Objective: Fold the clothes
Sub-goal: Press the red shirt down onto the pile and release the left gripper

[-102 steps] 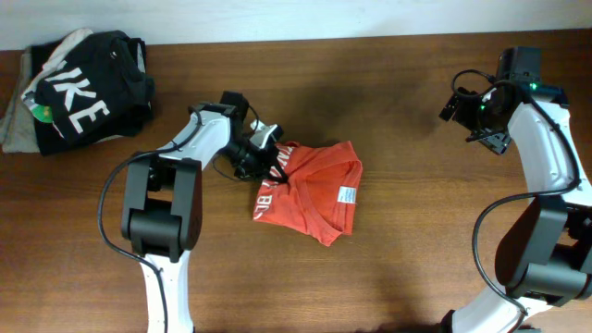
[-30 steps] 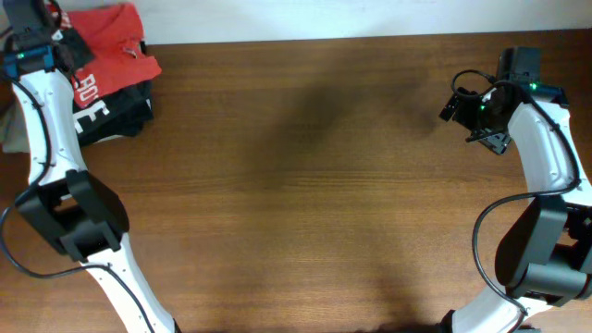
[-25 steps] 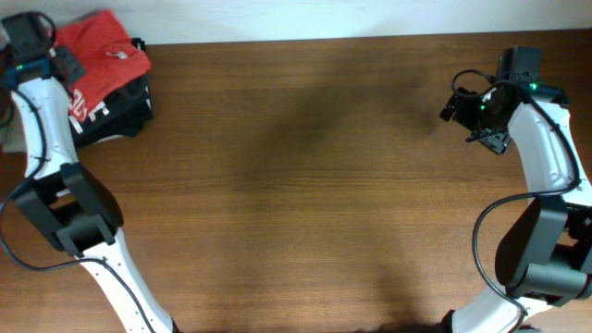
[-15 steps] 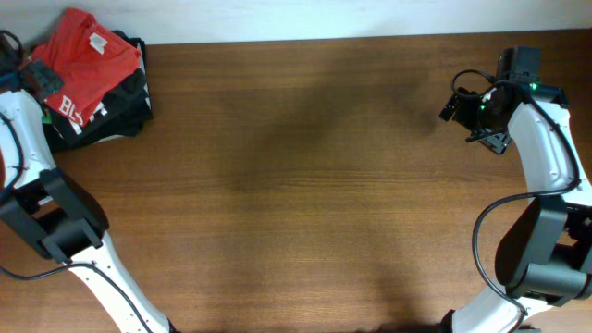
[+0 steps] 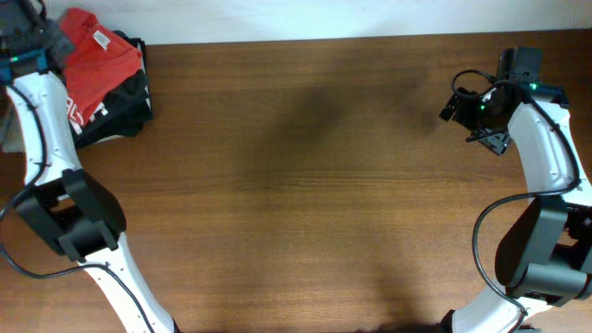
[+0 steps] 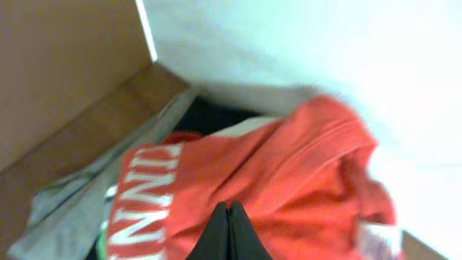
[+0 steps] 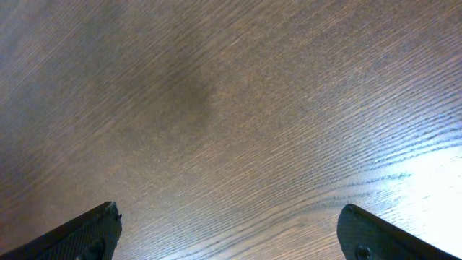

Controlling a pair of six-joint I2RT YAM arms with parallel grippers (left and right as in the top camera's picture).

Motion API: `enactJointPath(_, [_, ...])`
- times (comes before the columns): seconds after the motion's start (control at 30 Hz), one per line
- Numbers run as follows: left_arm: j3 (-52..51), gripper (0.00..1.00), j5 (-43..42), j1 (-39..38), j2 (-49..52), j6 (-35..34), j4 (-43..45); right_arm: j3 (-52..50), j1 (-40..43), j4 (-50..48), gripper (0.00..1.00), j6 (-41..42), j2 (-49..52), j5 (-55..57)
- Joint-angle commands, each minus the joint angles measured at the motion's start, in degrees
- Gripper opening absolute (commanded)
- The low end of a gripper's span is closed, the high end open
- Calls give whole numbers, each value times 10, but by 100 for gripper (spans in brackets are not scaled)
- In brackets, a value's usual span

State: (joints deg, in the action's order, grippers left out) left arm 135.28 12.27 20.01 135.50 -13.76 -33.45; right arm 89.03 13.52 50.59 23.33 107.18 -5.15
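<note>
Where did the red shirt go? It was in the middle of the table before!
The left gripper carried the shirt from the middle of the table to its far left corner, over the black garment, and has let go of it. The right gripper stayed open and unmoved.

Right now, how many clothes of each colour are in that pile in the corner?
red shirt: 1
black garment: 1
grey garment: 1
Total: 3
</note>
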Motion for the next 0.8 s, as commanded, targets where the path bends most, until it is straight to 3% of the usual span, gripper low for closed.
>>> enactJointPath(0.0, [7, 1, 4, 0, 66, 2, 21, 4, 0, 0, 99, -5, -9, 9])
enactJointPath(0.27, [7, 1, 10, 1, 146, 46, -32, 4, 0, 0, 99, -5, -9, 9])
enactJointPath(0.47, [51, 1, 6, -1, 81, 47, -47, 4, 0, 0, 99, -5, -9, 9])
enactJointPath(0.53, [66, 9, 6, -1, 39, 46, -57, 4, 0, 0, 99, -5, -9, 9])
enactJointPath(0.6, [72, 9, 3, -1, 1, 46, -67, 4, 0, 0, 99, -5, -9, 8])
enactJointPath(0.67, [72, 9, -24, -1, -35, 46, -78, 4, 0, -12, 99, -3, -9, -2])
enactJointPath(0.77, [72, 17, -155, 2, -96, 46, -119, 4, 0, -2, 99, -2, -9, -29])
